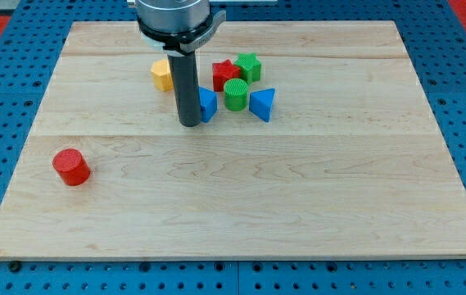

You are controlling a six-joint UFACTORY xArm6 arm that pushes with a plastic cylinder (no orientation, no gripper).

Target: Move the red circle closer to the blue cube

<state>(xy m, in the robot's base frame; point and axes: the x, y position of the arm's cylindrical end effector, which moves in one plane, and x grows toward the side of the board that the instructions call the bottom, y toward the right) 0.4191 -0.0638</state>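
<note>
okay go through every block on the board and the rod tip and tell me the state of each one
red circle: alone, view's lower left
blue cube: partly hidden behind my tip
my tip: against the blue cube's left side
yellow block: apart, left of cluster
red star: clustered
green star: clustered
green cylinder: upright
blue triangle: cluster's right

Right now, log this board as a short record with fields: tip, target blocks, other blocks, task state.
tip: my tip is down on the wooden board, against the left side of the blue cube
red circle: red cylinder alone near the view's left edge, apart from every other block
blue cube: partly hidden behind the rod, in the cluster at the view's top
other blocks: yellow block, red star, green star, green cylinder, blue triangle
task state: red cylinder not yet near the blue cube
</note>
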